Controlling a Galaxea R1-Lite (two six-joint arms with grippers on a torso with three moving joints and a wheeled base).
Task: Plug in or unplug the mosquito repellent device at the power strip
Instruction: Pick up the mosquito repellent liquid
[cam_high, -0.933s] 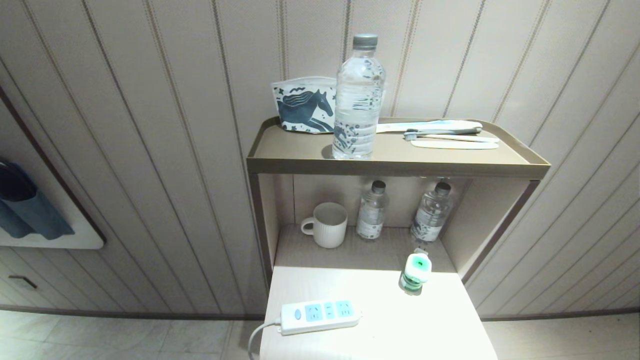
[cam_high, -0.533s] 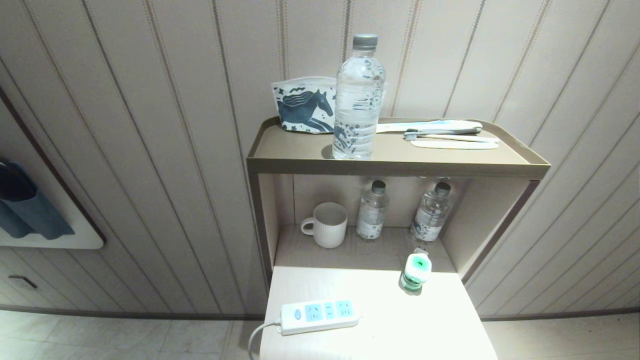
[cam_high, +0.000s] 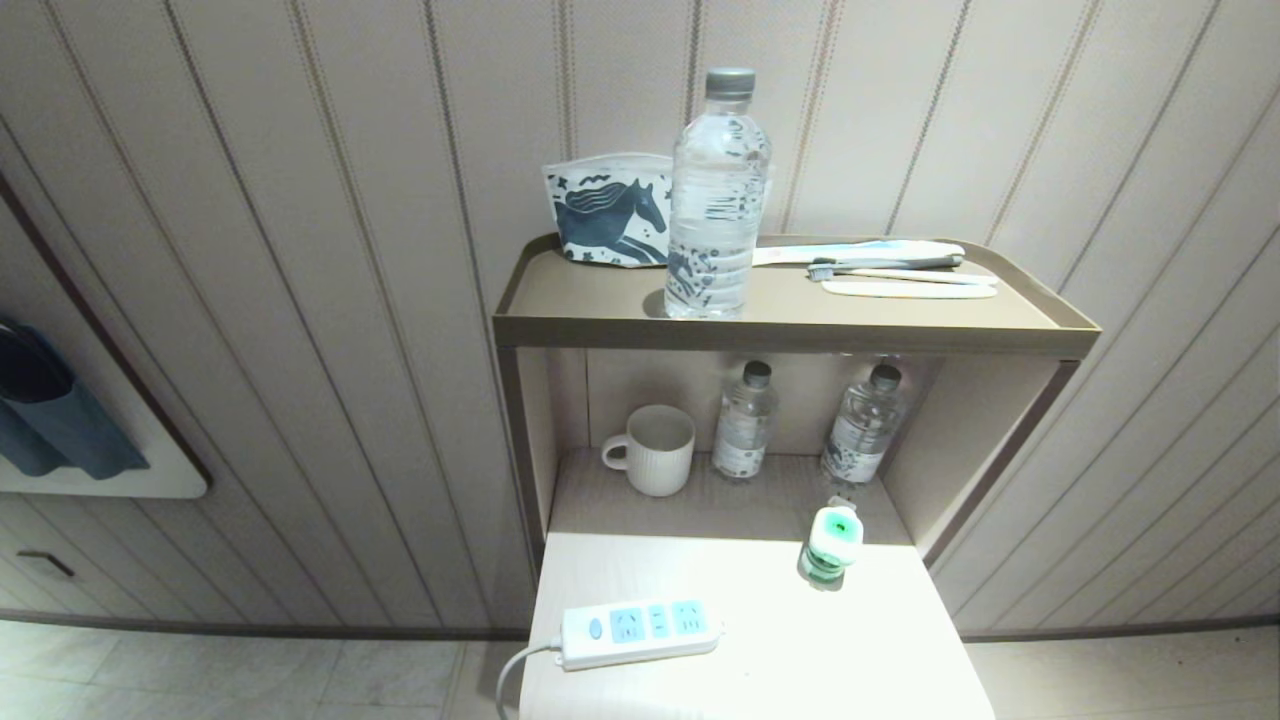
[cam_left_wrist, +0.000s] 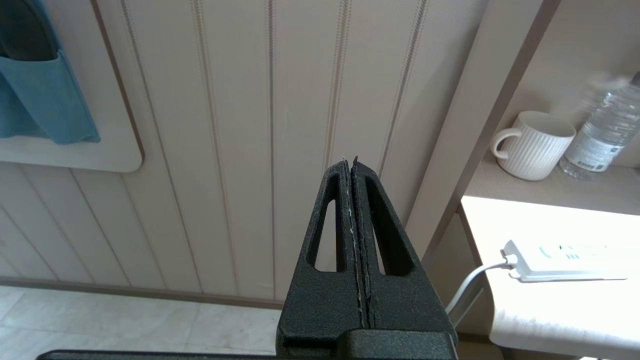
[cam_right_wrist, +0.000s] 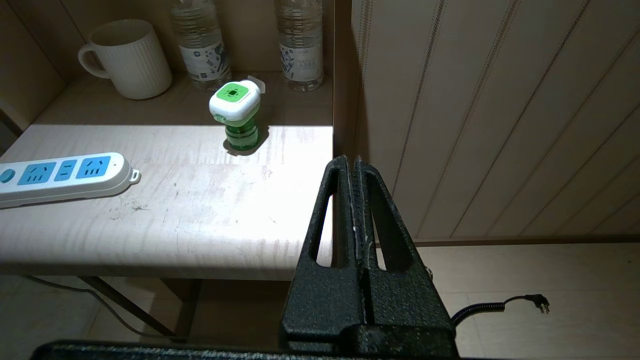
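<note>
- Left gripper (cam_left_wrist: 351, 162) hangs beside the table's left edge, fingers pressed together, empty.
- Right gripper (cam_right_wrist: 350, 161) hovers off the table's right edge, fingers together, empty.
- Nothing has moved since earlier.
- Mosquito repellent device (cam_high: 831, 541) stands unplugged on the pale table (cam_high: 760, 650), apart from the power strip (cam_high: 640, 631).

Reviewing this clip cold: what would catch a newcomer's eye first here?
Probably the mosquito repellent device, bright green and white, standing unplugged at the back right of the pale table, apart from the power strip near the front left edge. Next, the tall water bottle on the upper shelf. Both grippers, left gripper and right gripper, hang shut off the table's sides.
</note>
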